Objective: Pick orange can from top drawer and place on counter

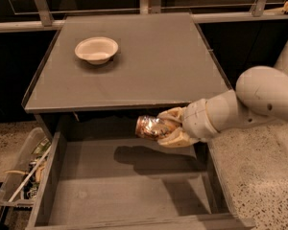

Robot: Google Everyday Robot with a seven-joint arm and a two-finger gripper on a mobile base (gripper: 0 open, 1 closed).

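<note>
Here the hand [166, 127] half-hides the orange can [147, 127] above top drawer [115, 195].

Bowl [96, 50] on tabletop [153, 66], rear left; end effector [166, 127] holding can [150, 127] above drawer [129, 195], right side; bin [20, 171] left of drawer

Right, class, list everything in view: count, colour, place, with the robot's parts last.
counter: one, grey, upper middle
bowl: one, white, on the counter's back left
top drawer: one, grey, pulled open below the counter
orange can: one, orange-gold, held sideways above the drawer
plastic bin: one, clear, cluttered, on the floor left of the drawer
floor: speckled stone, both sides
arm: one, white, reaching in from the right
gripper: one, cream, shut on the orange can
</note>
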